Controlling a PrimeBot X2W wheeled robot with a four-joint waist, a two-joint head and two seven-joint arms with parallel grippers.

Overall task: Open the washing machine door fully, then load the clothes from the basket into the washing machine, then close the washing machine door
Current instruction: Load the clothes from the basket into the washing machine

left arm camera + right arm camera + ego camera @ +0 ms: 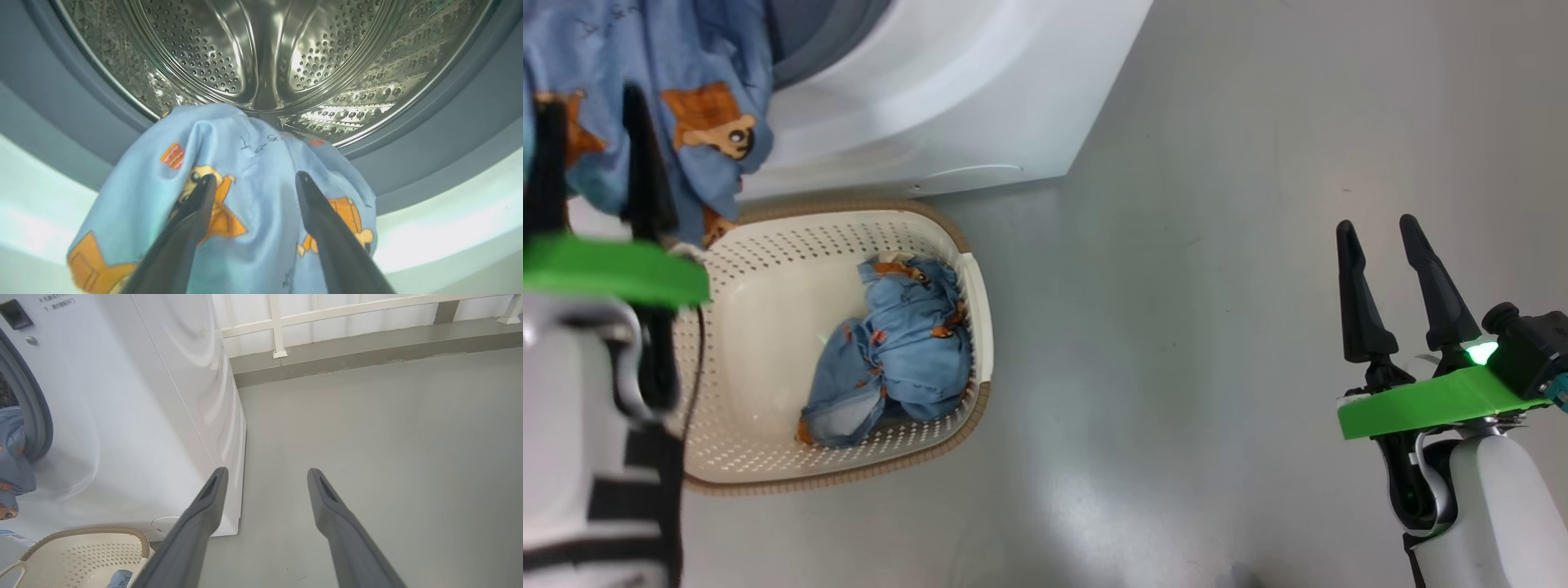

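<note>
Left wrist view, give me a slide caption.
Open left gripper facing a bear-print garment draped over the grey door ring.

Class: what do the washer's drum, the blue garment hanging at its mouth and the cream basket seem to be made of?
Perforated drum: polished steel, apparently; mirror-bright reflections.
Light blue bear-printed garment: soft cloth, weave unclear; it drapes in folds.
Cream perforated basket: matte moulded plastic, likely; its brown rim looks woven.

I count two light blue bear-print fabric garments (pixel 898 343) (pixel 686 49), one cream perforated plastic basket (pixel 768 269) and one big white front-loading washing machine (pixel 947 98)
</note>
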